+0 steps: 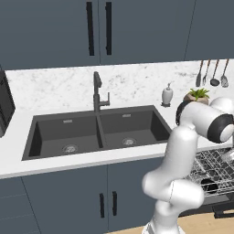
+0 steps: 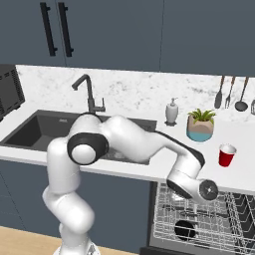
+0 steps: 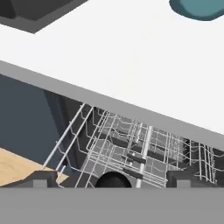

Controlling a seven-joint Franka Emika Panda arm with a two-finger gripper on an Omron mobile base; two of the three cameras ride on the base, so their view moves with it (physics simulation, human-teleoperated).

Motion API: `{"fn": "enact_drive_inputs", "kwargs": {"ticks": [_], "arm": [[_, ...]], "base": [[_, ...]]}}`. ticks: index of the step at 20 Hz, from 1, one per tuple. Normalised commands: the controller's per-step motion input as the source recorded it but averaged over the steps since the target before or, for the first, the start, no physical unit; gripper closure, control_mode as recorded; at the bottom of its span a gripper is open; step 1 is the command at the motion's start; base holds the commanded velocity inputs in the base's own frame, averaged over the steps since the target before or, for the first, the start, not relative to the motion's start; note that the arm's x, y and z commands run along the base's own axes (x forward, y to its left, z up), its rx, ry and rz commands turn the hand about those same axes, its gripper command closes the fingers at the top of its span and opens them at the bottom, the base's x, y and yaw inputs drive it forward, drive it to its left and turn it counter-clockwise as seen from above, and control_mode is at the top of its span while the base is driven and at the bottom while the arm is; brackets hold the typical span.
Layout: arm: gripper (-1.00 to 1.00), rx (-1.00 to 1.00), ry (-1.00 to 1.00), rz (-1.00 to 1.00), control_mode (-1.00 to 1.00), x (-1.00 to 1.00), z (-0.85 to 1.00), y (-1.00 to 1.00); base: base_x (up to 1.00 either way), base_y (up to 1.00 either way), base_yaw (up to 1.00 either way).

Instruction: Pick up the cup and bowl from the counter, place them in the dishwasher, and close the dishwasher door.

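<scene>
Bowl (image 2: 185, 229): small, low, round, nearly black, sitting in the silver wire rack (image 2: 209, 219) of the dishwasher (image 3: 131, 148), near the rack's front left. Also visible in the left base view and at the bottom of the hand view, between the two finger tips (image 3: 41, 178). Gripper (image 3: 113, 179) directly above the bowl, jaws spread wide, nothing grasped. Cup (image 2: 226, 155): bright red, tapered, no handle, upright on the counter (image 2: 149, 169), just right of the teal-and-beige plant pot (image 2: 200, 127), well apart from the bowl. Rack pulled out below the counter edge. Soap bottle (image 2: 172, 111) left of the pot. Dark double sink (image 1: 96, 130) with black tap (image 1: 98, 91) further left. Utensils (image 2: 230, 92) hanging on the back wall.
</scene>
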Motion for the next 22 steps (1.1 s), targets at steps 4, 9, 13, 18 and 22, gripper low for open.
{"fn": "enact_drive_inputs", "kwargs": {"ticks": [4,9,13,18,22], "arm": [[-1.00,0.00,0.00,0.00,-1.00,0.00,1.00,0.00],[-1.00,-0.03,0.01,0.00,-1.00,0.03,1.00,0.00],[-1.00,-0.07,0.06,-0.02,-1.00,0.44,1.00,0.00],[-1.00,-0.12,0.22,-0.11,-1.00,0.84,0.93,0.00],[-1.00,-0.02,0.18,-0.21,-1.00,0.89,0.09,-0.01]], "base": [[0.00,0.00,0.00],[0.00,0.00,0.00],[0.00,0.00,0.00],[0.00,0.00,0.00],[0.00,0.00,0.00]]}}
